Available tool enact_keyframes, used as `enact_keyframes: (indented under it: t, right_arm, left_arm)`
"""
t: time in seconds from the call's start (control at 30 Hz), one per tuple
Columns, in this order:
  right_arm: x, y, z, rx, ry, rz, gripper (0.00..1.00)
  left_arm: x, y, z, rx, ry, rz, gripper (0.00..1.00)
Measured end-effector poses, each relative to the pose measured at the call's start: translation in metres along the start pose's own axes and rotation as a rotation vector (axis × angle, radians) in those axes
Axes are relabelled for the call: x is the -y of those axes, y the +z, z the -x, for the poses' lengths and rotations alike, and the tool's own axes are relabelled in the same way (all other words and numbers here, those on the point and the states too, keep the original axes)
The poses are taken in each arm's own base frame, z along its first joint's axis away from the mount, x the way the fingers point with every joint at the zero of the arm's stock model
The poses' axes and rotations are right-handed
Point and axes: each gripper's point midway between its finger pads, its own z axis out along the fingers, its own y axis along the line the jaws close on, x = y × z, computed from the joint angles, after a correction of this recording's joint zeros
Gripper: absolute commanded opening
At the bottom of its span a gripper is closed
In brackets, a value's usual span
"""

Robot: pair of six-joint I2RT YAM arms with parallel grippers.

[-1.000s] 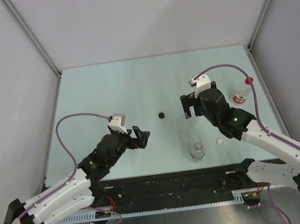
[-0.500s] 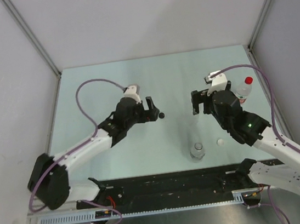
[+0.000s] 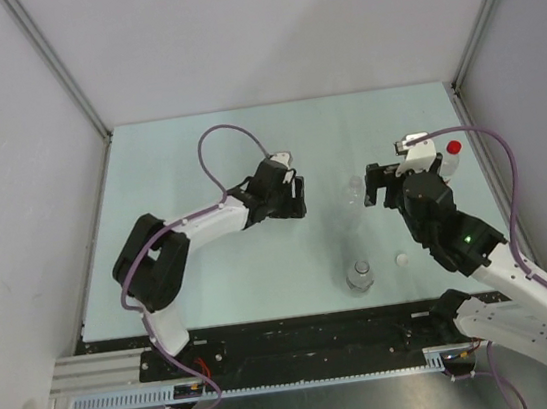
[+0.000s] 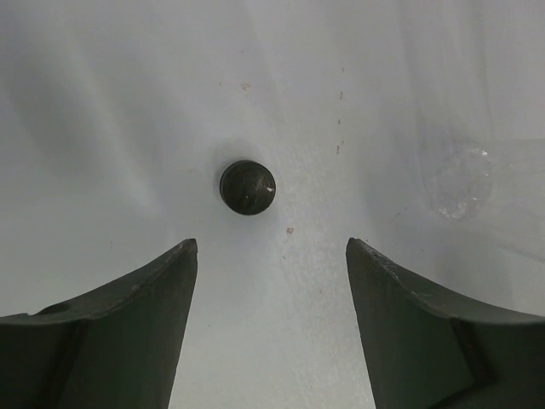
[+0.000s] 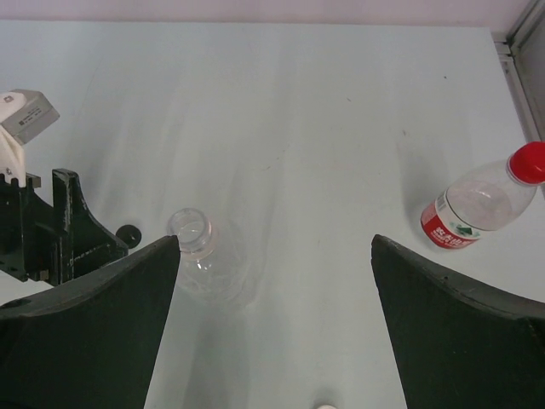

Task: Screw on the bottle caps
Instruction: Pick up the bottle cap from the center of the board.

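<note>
**Left hand over black cap, right hand facing open bottle**

Left hand point(image 4: 271, 249): jaws partly spread and gripping nothing. Pale surface point(image 3: 198, 164) shows between the two dark fingers point(image 4: 128, 332). It points down at the surface near the middle.

Black cap point(image 4: 248, 187): lies flat on the surface just beyond the fingertips. It sits slightly left of the gap's centre line and touches neither finger. In the top view the hand covers it.

Right hand point(image 5: 274, 247): jaws spread wide and empty, held above the surface on the right half.

Open bottle point(image 5: 203, 256): clear, with a bare round mouth. It stands ahead of the right hand's left finger. In the right wrist view the black cap lies between this bottle and the left hand, apart from both. In the left wrist view the bottle is only a faint ring, off to the right.

Labelled bottle point(image 5: 473, 204): clear, with a red-and-white band, near the right edge of the surface. A red cap point(image 5: 531, 162) sits on its neck. It is upright.

Third bottle point(image 3: 361, 276): clear, at the near edge of the surface, seen from almost straight above.

White cap point(image 3: 400, 260): on the surface just right of the third bottle, not touching it.
</note>
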Motion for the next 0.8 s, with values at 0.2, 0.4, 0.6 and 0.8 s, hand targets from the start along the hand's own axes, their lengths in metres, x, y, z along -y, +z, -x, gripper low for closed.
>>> enact_keyframes:
  t: [0.2,0.4,0.6,0.8]
  right_arm:
    - [0.005,0.003,-0.002,-0.004,0.0,-0.02,0.99]
    - [0.007,0.004,-0.004,-0.007,-0.002,-0.029,0.99]
    - [0.008,0.003,-0.006,-0.011,-0.001,-0.033,0.99]
    - [0.011,-0.001,-0.005,0.002,0.012,-0.035,0.99]
  left_arm:
    - [0.0,0.015,-0.002,-0.046,0.047,0.03,0.7]
    - [0.002,0.027,-0.009,-0.081,0.092,0.065,0.57]
    - [0.001,0.036,-0.018,-0.113,0.139,0.11,0.54]
    - [0.0,0.046,-0.016,-0.114,0.157,0.136,0.49]
